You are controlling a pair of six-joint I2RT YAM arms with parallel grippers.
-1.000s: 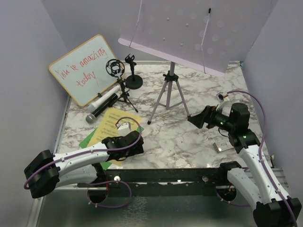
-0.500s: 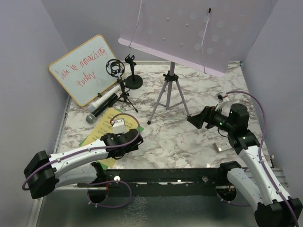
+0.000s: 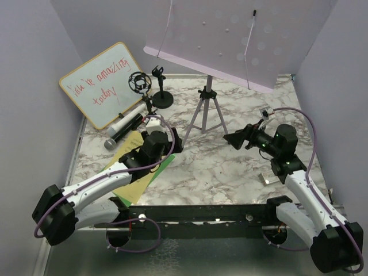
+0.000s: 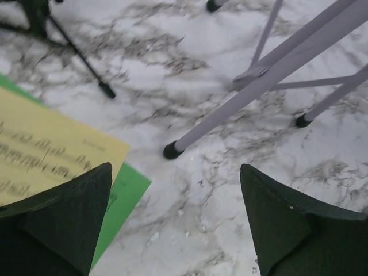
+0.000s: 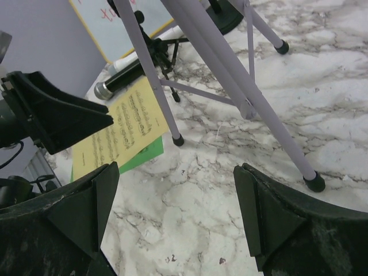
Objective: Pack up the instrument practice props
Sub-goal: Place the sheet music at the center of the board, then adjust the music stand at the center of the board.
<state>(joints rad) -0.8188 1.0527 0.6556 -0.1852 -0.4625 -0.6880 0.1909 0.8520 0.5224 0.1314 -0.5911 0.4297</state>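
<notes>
The lilac perforated music rack [image 3: 230, 40] stands on its pale tripod [image 3: 202, 112] at the back. A yellow music sheet [image 3: 129, 154] lies over a green one [image 3: 163, 163] at the left. Two grey-headed microphones [image 3: 122, 127] lie by the black ring-mount tripod [image 3: 138, 84] and the round-base holder [image 3: 163, 99]. My left gripper [image 3: 172, 144] is open above the sheets' right edge, just left of the stand's near foot [image 4: 171, 150]; nothing is between its fingers [image 4: 69, 218]. My right gripper [image 3: 230, 139] is open and empty to the right of the stand, facing that foot [image 5: 179, 140] and the sheets [image 5: 126, 129].
A wood-framed whiteboard [image 3: 100, 83] with red writing leans at the back left. A small flat white device [image 3: 269, 177] lies on the marble table [image 3: 213, 172] near the right arm's base. Lilac walls close in both sides and the back.
My left arm has swung forward and to the right, from over the sheets' near part to beside the stand's foot. The right gripper has edged left. Both stay open.
</notes>
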